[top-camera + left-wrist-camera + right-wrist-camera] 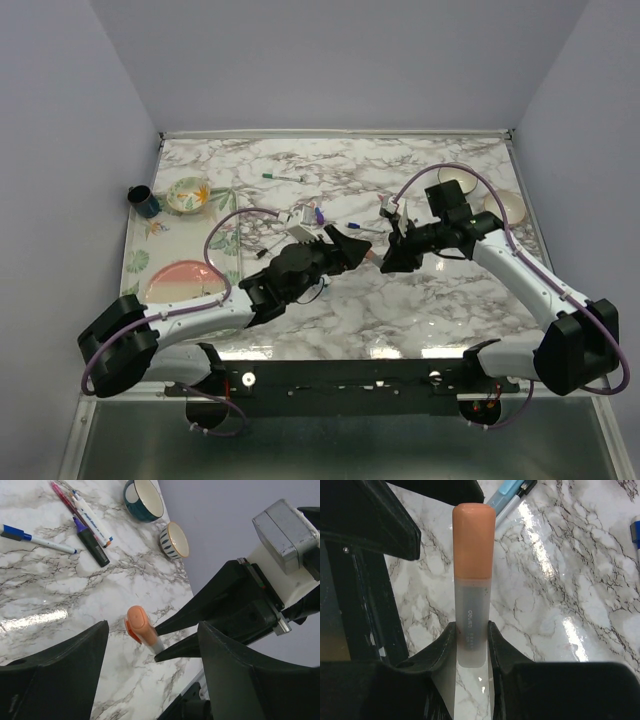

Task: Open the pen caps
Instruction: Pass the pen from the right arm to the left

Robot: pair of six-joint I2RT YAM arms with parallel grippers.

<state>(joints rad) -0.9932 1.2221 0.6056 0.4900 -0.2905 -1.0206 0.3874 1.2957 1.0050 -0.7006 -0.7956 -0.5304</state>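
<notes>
My right gripper (472, 630) is shut on the grey translucent body of a highlighter pen (472, 615), which points away from it with its orange pen cap (473, 537) on. In the left wrist view that orange cap (138, 624) sits between the two fingers of my left gripper (152, 630), with a gap on each side. The left gripper is open and touches nothing. From above, the left gripper (355, 245) and right gripper (390, 262) meet tip to tip over the middle of the table.
Loose pens lie on the marble: a blue-capped one (30, 537), a black and purple highlighter (92, 542), a pink pen (67, 500). A teal bowl (144, 499) and a striped bowl (175, 540) stand behind. A pink plate (185, 282), floral bowl (188, 195) and mug (143, 201) sit left.
</notes>
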